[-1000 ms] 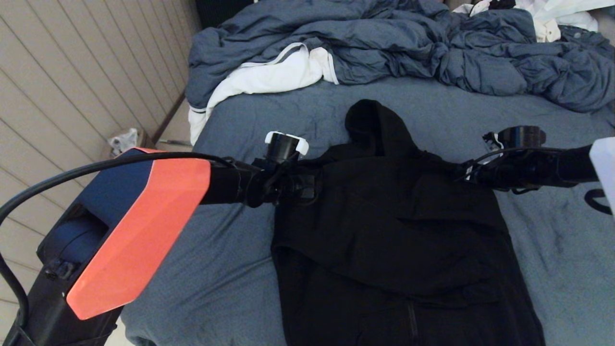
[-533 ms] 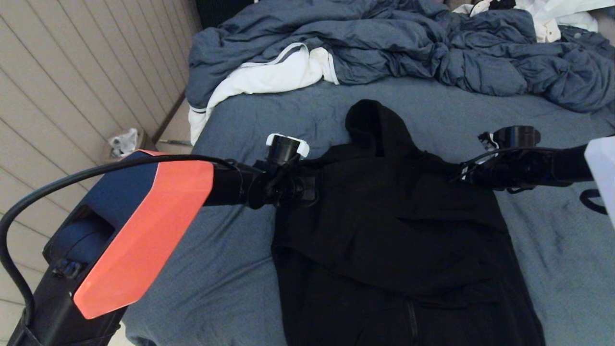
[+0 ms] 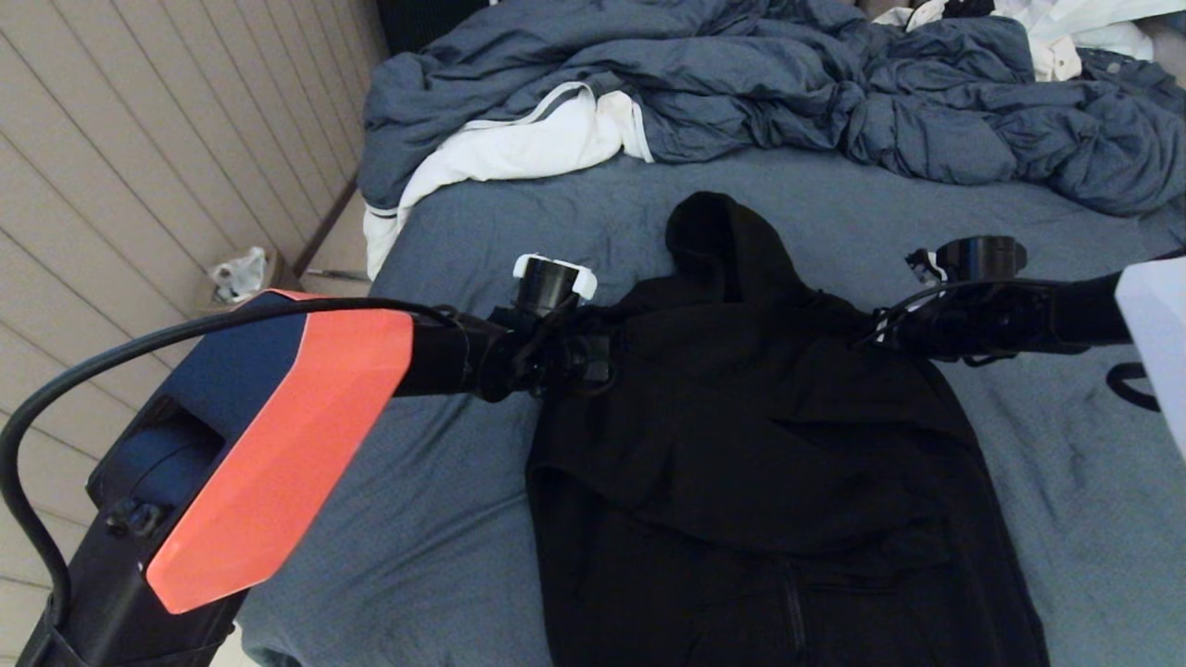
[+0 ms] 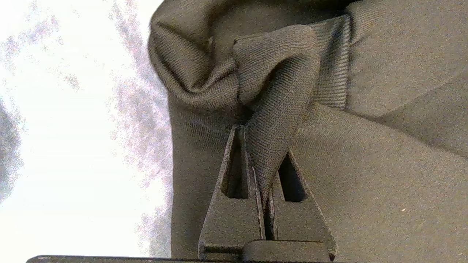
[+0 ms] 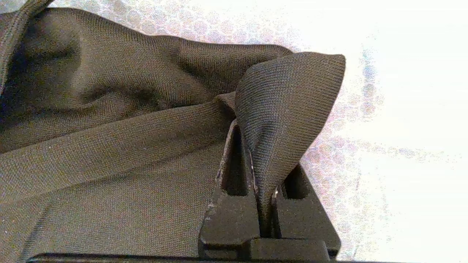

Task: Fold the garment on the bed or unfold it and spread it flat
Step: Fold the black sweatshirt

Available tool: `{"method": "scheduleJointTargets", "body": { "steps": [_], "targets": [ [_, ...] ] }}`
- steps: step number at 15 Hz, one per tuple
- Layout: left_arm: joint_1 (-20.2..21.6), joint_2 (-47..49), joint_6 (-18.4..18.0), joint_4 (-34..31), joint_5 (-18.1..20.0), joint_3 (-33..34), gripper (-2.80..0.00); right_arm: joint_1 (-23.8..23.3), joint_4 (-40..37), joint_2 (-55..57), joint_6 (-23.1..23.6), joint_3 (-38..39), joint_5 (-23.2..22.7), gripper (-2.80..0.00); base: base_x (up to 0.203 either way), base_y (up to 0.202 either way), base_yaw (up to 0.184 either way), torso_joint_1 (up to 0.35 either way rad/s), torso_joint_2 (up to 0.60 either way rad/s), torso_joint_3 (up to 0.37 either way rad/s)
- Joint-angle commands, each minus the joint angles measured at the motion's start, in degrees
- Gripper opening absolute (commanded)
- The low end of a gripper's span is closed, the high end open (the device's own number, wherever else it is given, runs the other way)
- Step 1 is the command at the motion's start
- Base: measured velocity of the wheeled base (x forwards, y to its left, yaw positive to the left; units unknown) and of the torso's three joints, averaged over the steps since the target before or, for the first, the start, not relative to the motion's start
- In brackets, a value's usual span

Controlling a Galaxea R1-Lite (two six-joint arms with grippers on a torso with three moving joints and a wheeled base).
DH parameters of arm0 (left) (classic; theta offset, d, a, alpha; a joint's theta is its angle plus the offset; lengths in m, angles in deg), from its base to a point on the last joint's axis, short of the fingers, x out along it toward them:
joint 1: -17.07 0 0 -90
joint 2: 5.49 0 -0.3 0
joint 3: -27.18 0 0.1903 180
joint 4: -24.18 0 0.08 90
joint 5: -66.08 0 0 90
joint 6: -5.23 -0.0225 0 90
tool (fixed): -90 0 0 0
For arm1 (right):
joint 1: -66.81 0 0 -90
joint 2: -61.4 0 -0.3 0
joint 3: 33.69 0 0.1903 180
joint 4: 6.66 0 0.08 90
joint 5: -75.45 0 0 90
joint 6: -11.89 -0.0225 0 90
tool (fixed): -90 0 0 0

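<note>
While lying flat on the bed (image 3: 445,519), near and centre, garment (image 3: 760,445) spread with body toward the near edge and hood pointing far. Pinched at both shoulder edges.

Left gripper (image 3: 593,357): at the garment's left shoulder edge, jaws clamped narrow on a raised fold of black fabric. Right gripper (image 3: 880,333): at the right shoulder edge, jaws likewise clamped narrow on a fold.

Containers: small bin (image 3: 243,273) on the floor left of the bed, beside the slatted wall (image 3: 139,167), holding crumpled pale material; contents not identifiable further.

Farther back: white cloth (image 3: 519,148) with grey trim hanging over the bed's left edge, partly under the rumpled duvet (image 3: 788,83) heaped across the far side.

View differences:
- Head view: whole layout visible; fingertips hidden against dark fabric.
- Left wrist view: left gripper (image 4: 261,171) seen close, a ribbed fold of garment (image 4: 365,164) trapped between closed fingers (image 4: 234,204).
- Right wrist view: right gripper (image 5: 265,175) seen close, a peaked fold of garment (image 5: 109,146) standing up from closed fingers (image 5: 230,215).
</note>
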Motion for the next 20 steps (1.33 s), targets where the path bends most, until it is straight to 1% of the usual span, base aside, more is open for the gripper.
{"method": "scheduleJointTargets", "body": {
  "steps": [1, 5, 7, 8, 9, 10, 13, 16, 20],
  "targets": [
    [-0.02, 0.02, 0.10, 0.66, -0.08, -0.34, -2.80, 0.08, 0.12, 0.04, 0.01, -0.68, 0.02, -2.80, 0.000, 0.000, 0.000, 0.000, 0.00, 0.000],
    [0.61, -0.17, 0.01, 3.99, -0.65, -0.52, -2.80, 0.44, 0.21, -0.07, -0.98, -2.71, 0.26, -2.80, 0.000, 0.000, 0.000, 0.000, 0.00, 0.000],
    [1.39, -0.67, -0.07, 5.59, -1.00, -0.70, -2.80, 1.30, 0.27, -0.22, -1.54, -4.53, 2.69, -2.80, 0.000, 0.000, 0.000, 0.000, 0.00, 0.000],
    [1.45, -0.89, -0.16, 6.15, -1.97, -0.84, -2.80, 1.81, 0.29, -0.36, -1.62, -5.29, 3.82, -2.80, 0.000, 0.000, 0.000, 0.000, 0.00, 0.000],
    [1.48, -1.19, -0.40, 7.11, -2.84, -0.90, -2.80, 2.09, 0.30, -0.64, -1.59, -5.94, 4.32, -2.80, 0.000, 0.000, 0.000, 0.000, 0.00, 0.000],
    [1.48, -1.81, -0.78, 7.51, -2.91, -0.92, -2.80, 2.31, 0.30, -0.93, -1.63, -6.62, 4.41, -2.80, 0.000, 0.000, 0.000, 0.000, 0.00, 0.000],
    [2.42, -2.70, -1.04, 7.78, -2.89, -1.22, -2.80, 3.16, 0.37, -1.33, -1.59, -8.82, 5.76, -2.80, 0.000, 0.000, 0.000, 0.000, 0.00, 0.000],
    [3.32, -3.76, -1.13, 7.77, -2.45, -1.22, -2.80, 3.59, 3.18, -2.24, -1.30, -8.95, 5.91, -2.80, 0.000, 0.000, 0.000, 0.000, 0.00, 0.000],
    [4.93, -5.12, -1.27, 7.70, -2.33, -1.22, -2.80, 3.86, 3.72, -3.46, -1.21, -9.12, 5.91, -2.80, 0.000, 0.000, 0.000, 0.000, 0.00, 0.000]
  ]
}}
